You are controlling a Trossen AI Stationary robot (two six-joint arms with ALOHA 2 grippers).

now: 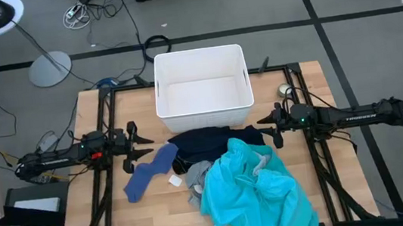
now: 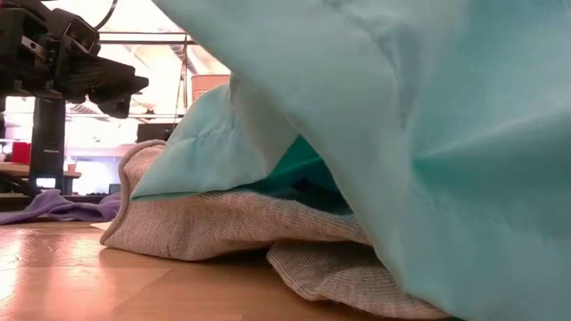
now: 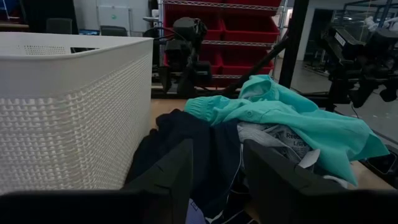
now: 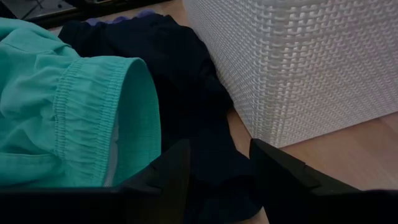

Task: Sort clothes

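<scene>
A heap of clothes lies on the table in front of the white bin (image 1: pixel 202 88). The large turquoise garment (image 1: pixel 252 191) lies on top at the near right, over the grey shirt (image 1: pixel 197 178). The dark navy garment (image 1: pixel 212 138) lies against the bin's near wall. A blue sock (image 1: pixel 149 172) lies flat at the heap's left. My left gripper (image 1: pixel 144 146) is open and empty just left of the heap, pointing at it. My right gripper (image 1: pixel 264 129) is open and empty at the heap's right, above the navy garment's edge (image 4: pixel 211 124).
The white bin stands at the table's far middle, its wall close beside both grippers (image 3: pixel 68 118) (image 4: pixel 298 62). A small white tag (image 1: pixel 174 181) lies by the sock. Bare wood shows at the table's near left (image 1: pixel 115 222) and far right (image 1: pixel 305 154).
</scene>
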